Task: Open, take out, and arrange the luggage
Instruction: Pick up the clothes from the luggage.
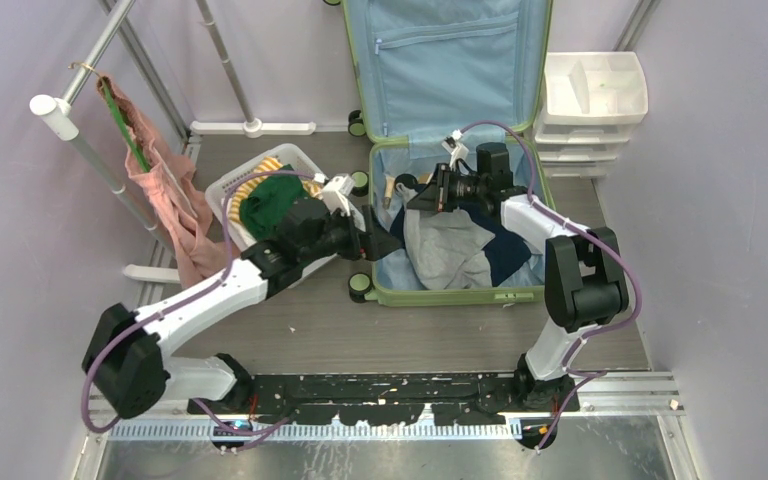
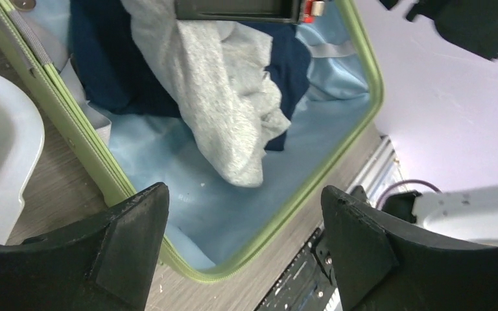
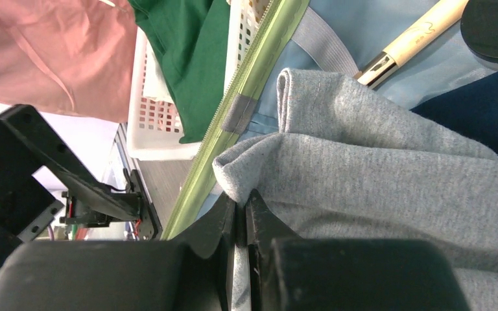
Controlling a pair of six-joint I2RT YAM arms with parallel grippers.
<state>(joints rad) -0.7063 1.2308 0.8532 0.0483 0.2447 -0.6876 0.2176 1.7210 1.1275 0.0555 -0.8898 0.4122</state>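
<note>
The light-green luggage (image 1: 460, 296) lies open on the floor, its lid (image 1: 440, 60) propped upright against the back wall. Inside on the pale blue lining are a grey garment (image 1: 450, 245) and a navy one (image 1: 505, 250). My right gripper (image 1: 422, 197) is over the suitcase's back left part. In the right wrist view it (image 3: 241, 201) is shut on a fold of the grey garment (image 3: 376, 162). My left gripper (image 1: 372, 240) hangs over the suitcase's left rim. Its wrist view shows it (image 2: 243, 220) open and empty above the near corner of the lining, with the grey garment (image 2: 214, 97) beyond.
A white mesh basket (image 1: 230, 185) holding a green cloth (image 1: 270, 200) stands left of the suitcase. A pink garment (image 1: 170, 190) hangs on the rack (image 1: 80, 140) at far left. White drawers (image 1: 595, 100) stand at the back right. A wooden-handled item (image 3: 415, 32) lies in the suitcase.
</note>
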